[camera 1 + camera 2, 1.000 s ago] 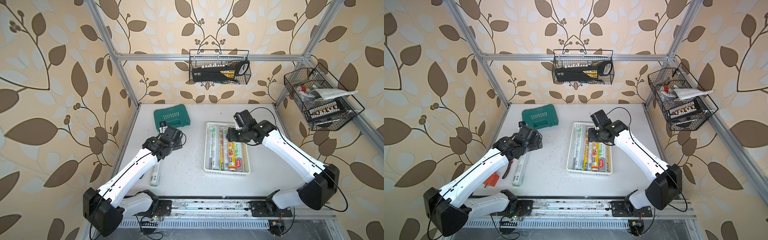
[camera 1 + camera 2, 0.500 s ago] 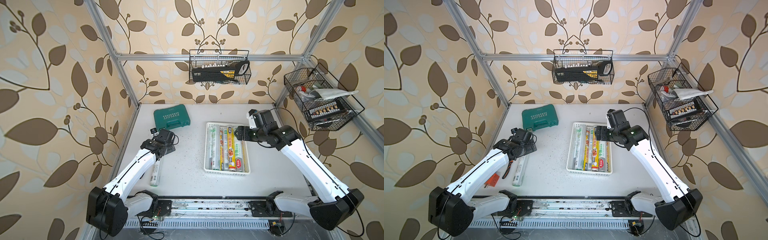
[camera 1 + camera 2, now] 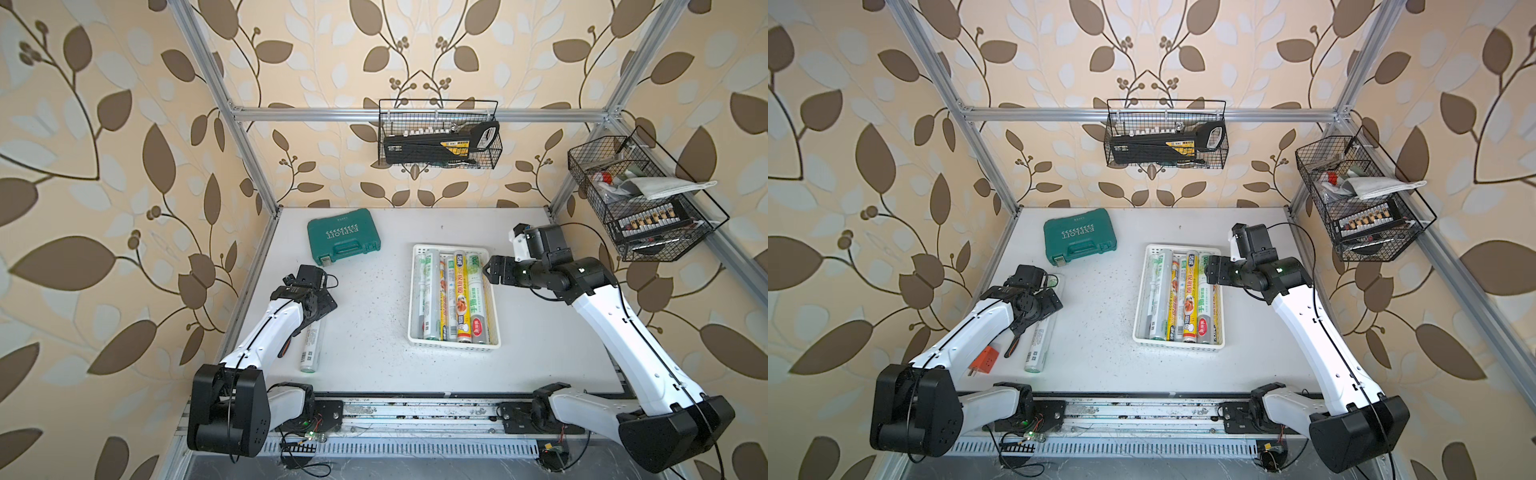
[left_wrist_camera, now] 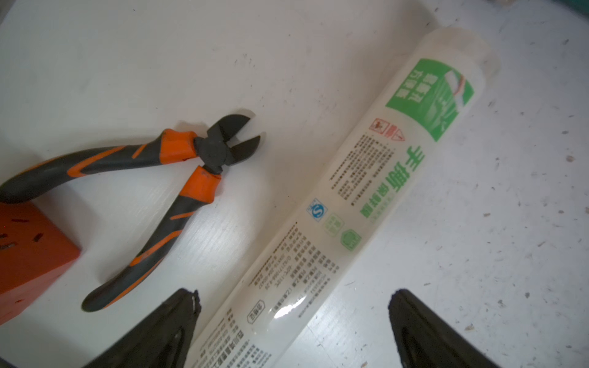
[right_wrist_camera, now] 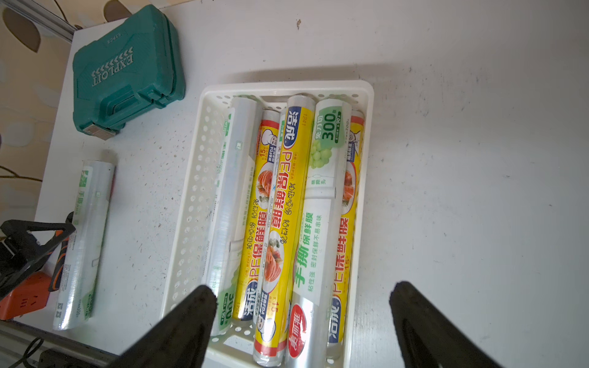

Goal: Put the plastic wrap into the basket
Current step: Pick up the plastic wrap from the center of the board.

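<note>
White tabletop (image 3: 374, 365) holds green EXPLOIT case (image 5: 127, 70) and basket (image 5: 194, 197), one roll (image 5: 328, 143) marked 300; left pincer (image 4: 293, 294), right pincer (image 5: 304, 288) apart.

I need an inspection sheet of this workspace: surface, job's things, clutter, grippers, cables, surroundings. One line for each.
Surface: white table, speckled with dark crumbs.
Job's things: basket holds several plastic wrap rolls; one loose roll lies on the table.
Clutter: green tool case, cutters, orange socket block.
Grippers: left gripper open, astride the loose roll; right gripper open, empty.
Cables: loose wires under the front rail.
Surroundings: two wire baskets hung on the frame; leaf wallpaper.
</note>
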Controlling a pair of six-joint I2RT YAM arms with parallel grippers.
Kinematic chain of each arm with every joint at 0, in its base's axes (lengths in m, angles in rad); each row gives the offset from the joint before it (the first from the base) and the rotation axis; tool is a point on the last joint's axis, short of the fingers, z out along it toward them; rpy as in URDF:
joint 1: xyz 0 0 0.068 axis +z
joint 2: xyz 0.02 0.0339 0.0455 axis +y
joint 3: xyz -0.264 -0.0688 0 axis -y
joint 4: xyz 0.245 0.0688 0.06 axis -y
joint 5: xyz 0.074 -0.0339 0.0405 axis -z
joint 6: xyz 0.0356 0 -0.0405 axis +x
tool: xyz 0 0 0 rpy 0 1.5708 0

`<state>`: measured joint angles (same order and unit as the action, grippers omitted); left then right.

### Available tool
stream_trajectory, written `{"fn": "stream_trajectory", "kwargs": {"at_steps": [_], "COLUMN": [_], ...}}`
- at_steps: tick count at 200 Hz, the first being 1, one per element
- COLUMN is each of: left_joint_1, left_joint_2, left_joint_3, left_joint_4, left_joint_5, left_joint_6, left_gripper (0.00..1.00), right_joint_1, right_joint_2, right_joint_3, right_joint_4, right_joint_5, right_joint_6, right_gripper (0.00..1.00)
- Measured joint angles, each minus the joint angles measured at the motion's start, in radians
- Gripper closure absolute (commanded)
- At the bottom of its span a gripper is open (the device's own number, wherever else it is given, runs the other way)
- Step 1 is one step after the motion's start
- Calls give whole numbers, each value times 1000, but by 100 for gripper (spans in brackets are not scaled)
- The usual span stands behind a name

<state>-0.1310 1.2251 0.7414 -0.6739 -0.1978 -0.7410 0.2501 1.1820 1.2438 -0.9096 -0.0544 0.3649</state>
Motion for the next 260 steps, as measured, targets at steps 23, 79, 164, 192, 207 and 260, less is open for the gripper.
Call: {"fn": "stream_trajectory", "kwargs": {"at_steps": [23, 79, 164, 192, 207, 260], "left_joint_1": [0, 1, -42, -55, -55, -55], "left_joint_2": [28, 87, 164, 201, 217, 291], "left_joint_3": [-5, -3, 14, 26, 34, 61], "left_joint_4": [20, 23, 48, 48, 48, 48], "left_joint_5": [36, 109, 200, 199, 199, 186], "left_joint_6": [14, 73, 134, 135, 136, 155], "left_gripper": [1, 1, 2, 3, 3, 18], "right_joint_1": [-9, -21, -23, -23, -23, -23], "right_joint_2": [0, 0, 0, 0, 0, 0], "right_joint_3": [-7, -18, -23, -26, -26, -26], "right_joint_4": [0, 1, 2, 3, 4, 4], "right_joint_5": [-14, -32, -51, -56, -60, -62], "right_joint_6": [-6, -12, -11, -11, -11, -11], "right_gripper": [11, 11, 12, 12, 12, 13]}}
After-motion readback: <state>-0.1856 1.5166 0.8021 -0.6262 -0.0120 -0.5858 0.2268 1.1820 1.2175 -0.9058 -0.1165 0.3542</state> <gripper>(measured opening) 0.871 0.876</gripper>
